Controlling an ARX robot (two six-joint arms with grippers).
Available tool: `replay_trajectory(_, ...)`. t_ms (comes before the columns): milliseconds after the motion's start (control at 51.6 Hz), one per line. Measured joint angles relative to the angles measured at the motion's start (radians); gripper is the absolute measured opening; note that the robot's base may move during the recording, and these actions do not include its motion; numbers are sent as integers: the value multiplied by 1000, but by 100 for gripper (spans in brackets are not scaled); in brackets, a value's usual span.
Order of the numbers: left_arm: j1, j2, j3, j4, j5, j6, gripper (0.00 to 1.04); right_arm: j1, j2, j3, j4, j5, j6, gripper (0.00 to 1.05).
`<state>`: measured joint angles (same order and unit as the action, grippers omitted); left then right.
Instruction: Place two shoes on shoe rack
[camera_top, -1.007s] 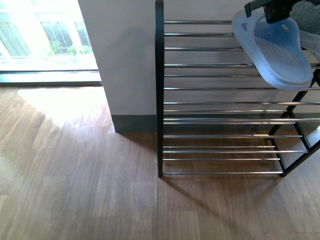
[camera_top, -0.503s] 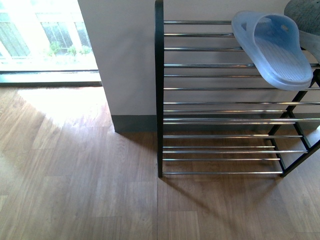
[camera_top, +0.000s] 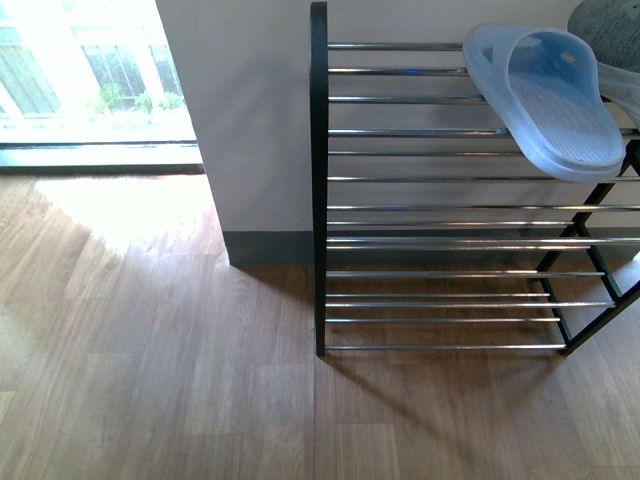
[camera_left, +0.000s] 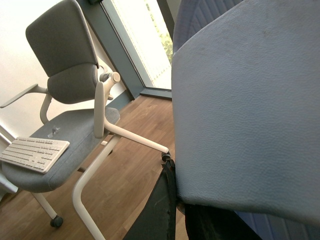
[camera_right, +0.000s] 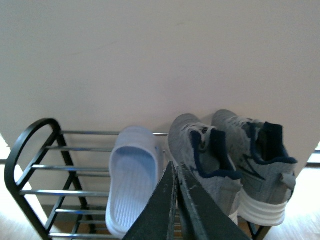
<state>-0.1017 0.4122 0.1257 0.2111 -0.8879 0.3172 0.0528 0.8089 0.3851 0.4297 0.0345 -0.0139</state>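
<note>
Both grey sneakers sat side by side on the shoe rack — job not yet done; the right gripper was closed, empty — the left unseen.

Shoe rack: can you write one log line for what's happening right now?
sneakers: both on shoe rack top tier | slipper: beside them | right fingers: shut, empty | left: not visible
</note>
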Motion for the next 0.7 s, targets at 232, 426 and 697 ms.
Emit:
replay_trajectory(232, 0, 0, 0, 0, 0, 0, 2, -50, -113, -160, 29, -33, 3, 1)
replay_trajectory(426, 0, 0, 0, 0, 0, 0, 2, -50, -187, -227, 26, -32, 3, 1)
replay_trajectory(697, 0, 0, 0, 0, 0, 0, 2, -50, -314, -303, -26, -32, 3, 1)
